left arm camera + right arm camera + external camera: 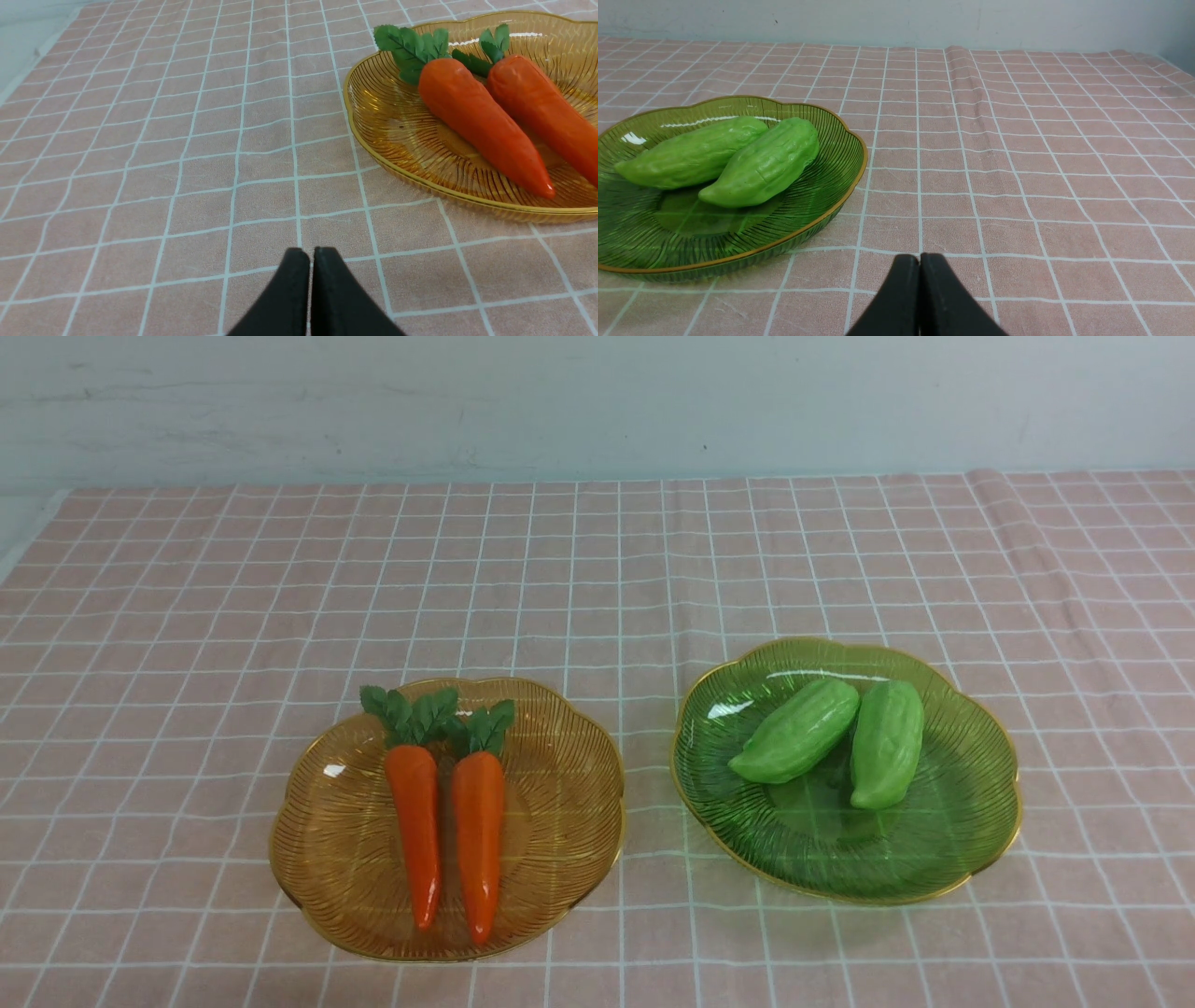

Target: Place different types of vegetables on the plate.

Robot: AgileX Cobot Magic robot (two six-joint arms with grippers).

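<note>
No readable text, labels, brands, numbers or signs in any view.

**Item count on the table**

2 glossy orange toy carrots with green leafy tops [415,821] [479,835], both in 1 amber ribbed glass plate with a gold rim [345,859]. 2 stubby light-green ridged gourd toys [796,730] [887,742], both in 1 green ribbed glass plate with a gold rim [962,821]. 1 pink checked tablecloth with white grid lines [597,569]. Total: 4 vegetables, 2 plates.
</note>
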